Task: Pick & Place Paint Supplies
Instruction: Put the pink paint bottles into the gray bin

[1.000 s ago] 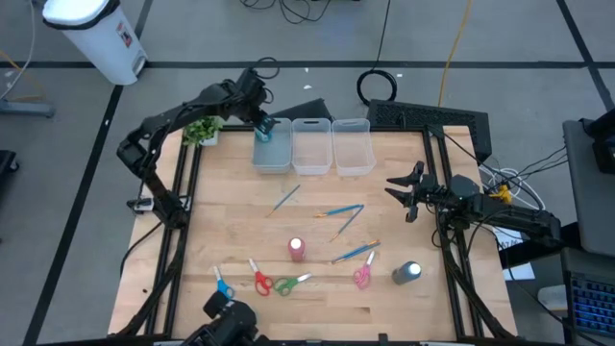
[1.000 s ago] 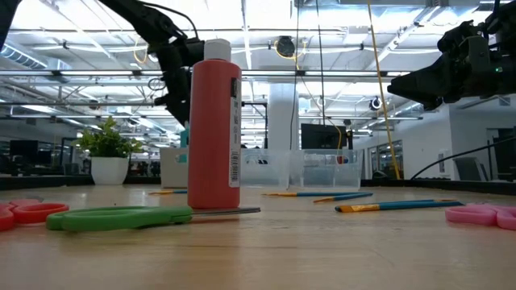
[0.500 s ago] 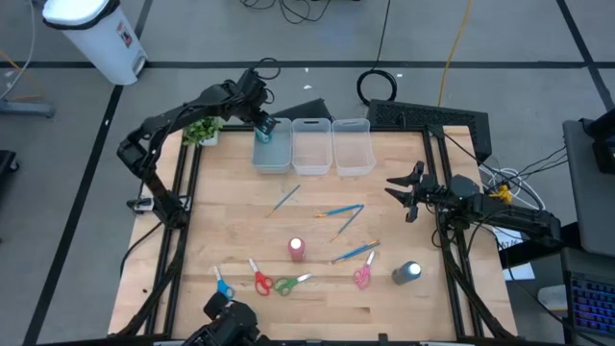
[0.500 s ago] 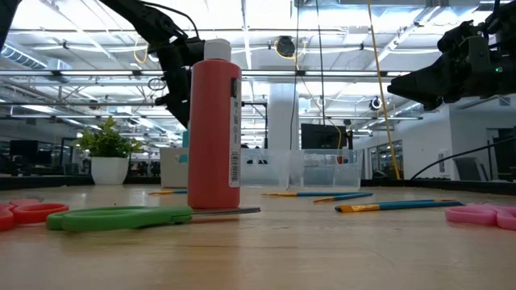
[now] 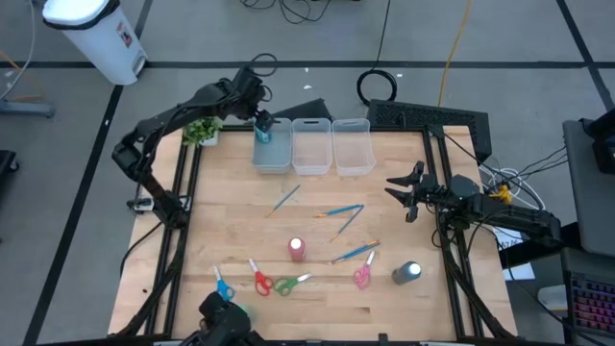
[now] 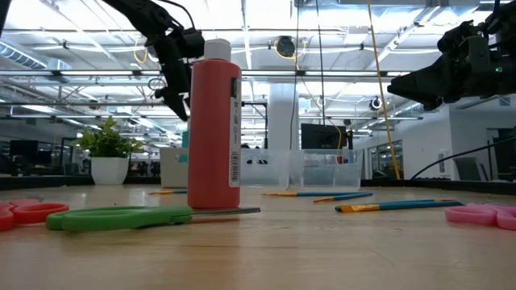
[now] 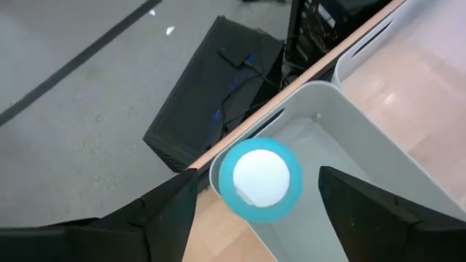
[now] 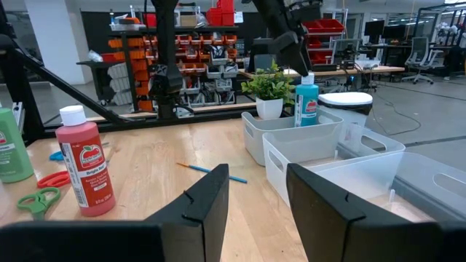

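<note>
The left gripper (image 7: 251,211) hangs wide open over the leftmost bin (image 5: 272,154), gripping nothing; the blue bottle (image 7: 256,180) stands upright inside that bin. It looks light, rigid, probably slick, so best pinched below the cap.

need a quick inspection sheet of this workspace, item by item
surface: wooden table, bare apart from the items below.
job's things: blue paint bottle stands in the leftmost clear bin; red paint bottle, dark grey paint bottle, four scissors and several brushes lie loose on the table; green paint bottle shows only partly in the high and right wrist views.
clutter: potted plant at the far left corner.
grippers: left gripper open above the blue bottle; right gripper empty, hanging at the right side.
cables: coiled black cable behind the table.
surroundings: white bin on the floor.
</note>
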Robot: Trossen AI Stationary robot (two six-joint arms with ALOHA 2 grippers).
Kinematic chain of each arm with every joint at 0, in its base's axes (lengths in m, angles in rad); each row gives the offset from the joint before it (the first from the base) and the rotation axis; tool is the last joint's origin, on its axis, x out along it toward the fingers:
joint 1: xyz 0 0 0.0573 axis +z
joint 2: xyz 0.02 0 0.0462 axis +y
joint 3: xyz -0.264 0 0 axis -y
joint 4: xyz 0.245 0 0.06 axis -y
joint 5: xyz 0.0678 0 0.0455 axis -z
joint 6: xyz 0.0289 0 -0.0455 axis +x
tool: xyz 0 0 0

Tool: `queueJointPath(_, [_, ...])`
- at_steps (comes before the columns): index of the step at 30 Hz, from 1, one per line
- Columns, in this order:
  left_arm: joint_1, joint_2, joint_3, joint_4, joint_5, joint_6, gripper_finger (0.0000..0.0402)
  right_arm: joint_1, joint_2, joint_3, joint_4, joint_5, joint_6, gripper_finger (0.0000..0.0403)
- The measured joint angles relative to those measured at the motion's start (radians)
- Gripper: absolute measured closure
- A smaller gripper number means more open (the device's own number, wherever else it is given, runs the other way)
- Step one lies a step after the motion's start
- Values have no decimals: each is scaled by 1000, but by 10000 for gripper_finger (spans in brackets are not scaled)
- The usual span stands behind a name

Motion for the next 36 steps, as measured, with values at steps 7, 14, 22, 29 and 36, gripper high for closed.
queueJointPath(7, [-17,-93,0,0,12,-27,105,0,0,0,0,0,0,273])
queueJointPath(14, [-104,-195,0,-2,31,-22,107,0,0,0,0,0,0,273])
queueJointPath(22, [-261,-282,0,-2,31,-22,108,0,0,0,0,0,0,273])
queueJointPath(29, [-428,-304,0,-2,31,-20,112,0,0,0,0,0,0,273])
queueJointPath(36, [-587,-304,0,-2,31,-20,113,0,0,0,0,0,0,273])
